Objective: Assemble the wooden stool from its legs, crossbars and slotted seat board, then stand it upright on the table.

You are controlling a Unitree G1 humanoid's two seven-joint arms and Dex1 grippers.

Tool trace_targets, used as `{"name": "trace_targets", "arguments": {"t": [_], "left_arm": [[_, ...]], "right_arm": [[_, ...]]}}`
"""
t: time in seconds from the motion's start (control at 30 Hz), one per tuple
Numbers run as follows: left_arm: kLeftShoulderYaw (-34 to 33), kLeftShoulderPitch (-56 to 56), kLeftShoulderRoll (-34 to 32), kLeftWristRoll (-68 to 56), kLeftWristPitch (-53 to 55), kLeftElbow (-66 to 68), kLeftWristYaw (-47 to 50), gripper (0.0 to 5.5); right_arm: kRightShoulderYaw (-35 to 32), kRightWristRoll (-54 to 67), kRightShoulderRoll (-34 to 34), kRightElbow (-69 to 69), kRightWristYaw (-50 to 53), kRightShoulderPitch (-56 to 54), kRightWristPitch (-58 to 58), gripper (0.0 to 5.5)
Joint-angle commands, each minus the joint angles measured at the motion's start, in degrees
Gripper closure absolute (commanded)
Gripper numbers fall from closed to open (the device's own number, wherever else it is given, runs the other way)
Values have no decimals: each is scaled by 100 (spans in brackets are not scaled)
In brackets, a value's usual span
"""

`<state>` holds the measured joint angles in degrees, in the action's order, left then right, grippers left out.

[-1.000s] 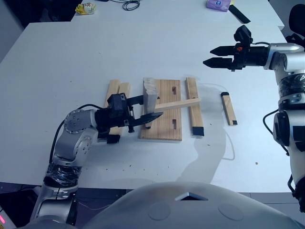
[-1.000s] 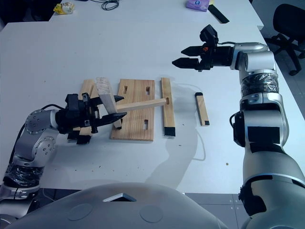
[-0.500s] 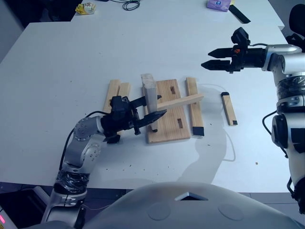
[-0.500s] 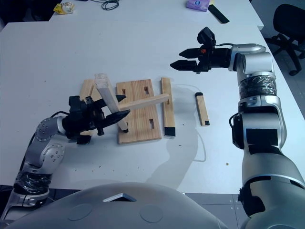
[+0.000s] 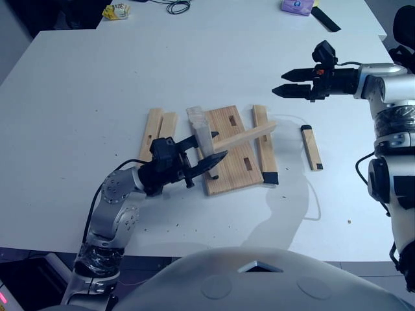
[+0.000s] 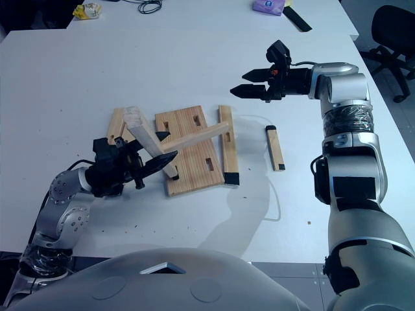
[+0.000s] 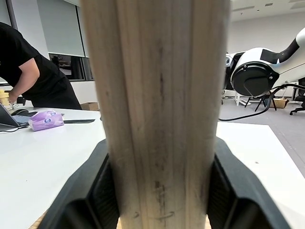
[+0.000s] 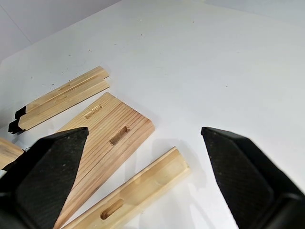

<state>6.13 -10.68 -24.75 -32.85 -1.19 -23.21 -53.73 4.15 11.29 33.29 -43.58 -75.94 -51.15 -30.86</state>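
Left gripper (image 5: 211, 146): closed on a wooden leg (image 5: 200, 127), one black finger on each side of it; in the left wrist view the leg stands between the two fingers (image 7: 88, 191) and hides the space between them. The held leg is tilted, its upper end leaning away from the robot and its lower end down at the near left edge of the seat board (image 5: 235, 162); whether it sits in a slot cannot be told.

Crossbar (image 5: 243, 135): joined to the held leg and running out to the robot's right above the seat board; its free end is over the upper part of the single leg (image 5: 264, 146).

Seat board: flat on the white table (image 5: 97, 78), lying askew, slots facing up; the single leg lies along its right edge, black tip toward the robot.

Pair of legs (image 5: 159, 126): flat on the table side by side, left of the board, behind the left gripper.

Short bar (image 5: 311, 148): flat on the table, apart from the rest, right of the single leg, black tip toward the robot.

Right gripper (image 5: 283, 83): held in the air above the table, beyond and right of the parts; fingers spread wide, nothing between them; the right wrist view looks down past both fingers (image 8: 45, 176) onto the board and the legs.
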Motion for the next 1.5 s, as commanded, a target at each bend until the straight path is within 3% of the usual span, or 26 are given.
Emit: {"name": "trace_targets", "arguments": {"t": [0.03,0.3,0.67,1.5], "left_arm": [[132,-211,73,188,120,-88,239,346],[354,-88,614,305,-34,37,640,346],[-118,-99,78,746,-130,-124,706,346],[694,-1361,946,1618,-1184,254,1599,346]], "right_arm": [[-40,48,7,127,22,54,-51,113],[-50,57,-24,182,62,108,-48,113],[-98,129,-55,385,107,275,-150,113],[35,105,-14,181,69,-103,-232,113]]}}
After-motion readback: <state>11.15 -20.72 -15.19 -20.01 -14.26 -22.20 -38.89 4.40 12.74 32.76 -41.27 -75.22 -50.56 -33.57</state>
